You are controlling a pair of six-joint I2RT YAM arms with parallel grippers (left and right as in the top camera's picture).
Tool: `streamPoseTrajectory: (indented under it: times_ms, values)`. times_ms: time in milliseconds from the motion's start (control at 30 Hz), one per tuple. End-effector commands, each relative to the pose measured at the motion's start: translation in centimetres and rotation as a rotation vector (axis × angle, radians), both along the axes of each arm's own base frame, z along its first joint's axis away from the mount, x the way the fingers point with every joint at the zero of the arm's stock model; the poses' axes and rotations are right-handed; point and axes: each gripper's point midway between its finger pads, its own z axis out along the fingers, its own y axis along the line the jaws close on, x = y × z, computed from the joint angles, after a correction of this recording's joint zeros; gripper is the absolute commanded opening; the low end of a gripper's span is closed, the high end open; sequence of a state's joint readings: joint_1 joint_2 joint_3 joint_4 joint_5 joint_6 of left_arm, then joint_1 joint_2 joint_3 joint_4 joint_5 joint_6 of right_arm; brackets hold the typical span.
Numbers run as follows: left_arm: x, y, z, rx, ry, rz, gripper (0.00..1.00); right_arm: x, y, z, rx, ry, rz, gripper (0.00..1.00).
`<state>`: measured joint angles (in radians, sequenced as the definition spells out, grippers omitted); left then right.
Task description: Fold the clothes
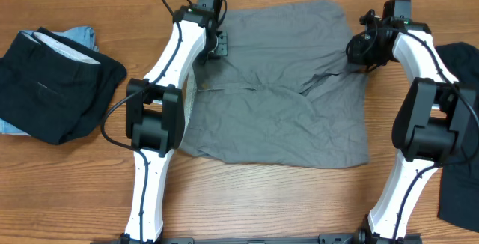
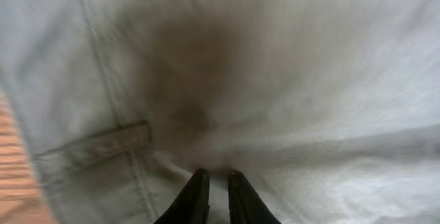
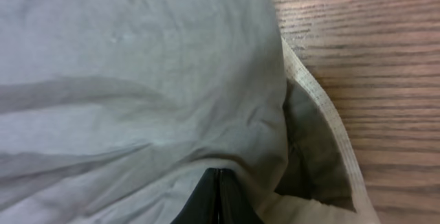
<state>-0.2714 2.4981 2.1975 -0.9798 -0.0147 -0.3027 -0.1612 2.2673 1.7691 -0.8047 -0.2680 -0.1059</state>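
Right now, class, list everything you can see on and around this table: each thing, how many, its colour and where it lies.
grey garment: 1, medium grey, wrinkled, spread flat at the table's centre
left black garment: 1, black, folded, at the table's left end
light-blue garment: 1, light blue, under the left black garment, edges showing
right black garment: 1, black, at the right edge, partly out of frame
table: 1, brown wood, under everything
left gripper: 1, black, at the grey garment's far left edge
right gripper: 1, black, shut, at its far right corner
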Motion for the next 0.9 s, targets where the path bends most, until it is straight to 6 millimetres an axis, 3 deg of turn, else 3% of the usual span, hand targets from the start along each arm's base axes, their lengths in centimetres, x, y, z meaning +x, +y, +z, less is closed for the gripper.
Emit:
streamPoseTrajectory:
  times_ms: [0, 133, 233, 300, 367, 433, 533, 600, 667, 767, 867]
  values:
    - [-0.6, 1.3, -1.6, 0.051, 0.03, 0.0, 0.14, -0.4, -2.3, 0.1, -0.135, 0.003, -0.043, 0.04]
    - [0.1, 4.5, -1.4, 0.139, 0.009, 0.054, 0.11, -0.3, -6.1, 0.2, -0.289, 0.004, -0.12, 0.04]
    - [0.7, 6.2, -1.1, 0.15, 0.0, 0.062, 0.07, 0.9, -7.8, 1.3, -0.294, -0.053, -0.185, 0.04]
    - [1.6, 6.7, 0.0, 0.148, -0.03, 0.074, 0.09, 1.9, -8.3, 2.5, -0.291, -0.094, -0.198, 0.05]
    - [2.8, 6.8, 2.7, 0.144, -0.084, 0.084, 0.17, 2.8, -8.6, 4.9, -0.297, -0.139, -0.204, 0.15]
    - [3.4, 6.6, 5.9, 0.131, -0.129, 0.097, 0.19, 2.8, -8.5, 6.7, -0.297, -0.147, -0.206, 0.15]
    - [2.8, 6.6, 12.3, 0.112, -0.175, 0.118, 0.24, 1.9, -8.6, 11.6, -0.27, -0.166, -0.272, 0.22]
    - [1.5, 7.0, 15.9, 0.099, -0.19, 0.136, 0.32, 1.2, -8.8, 14.4, -0.243, -0.187, -0.316, 0.31]
    - [-0.5, 7.2, 19.5, 0.066, -0.202, 0.145, 0.42, -0.7, -8.4, 18.3, -0.171, -0.199, -0.352, 0.53]
    - [-3.3, 7.1, 23.2, 0.021, -0.206, 0.159, 0.56, -3.9, -8.4, 22.1, -0.119, -0.207, -0.411, 0.6]
    - [-6.7, 7.7, 26.0, 0.011, -0.19, 0.194, 0.61, -6.8, -8.1, 25.3, -0.106, -0.224, -0.449, 0.72]
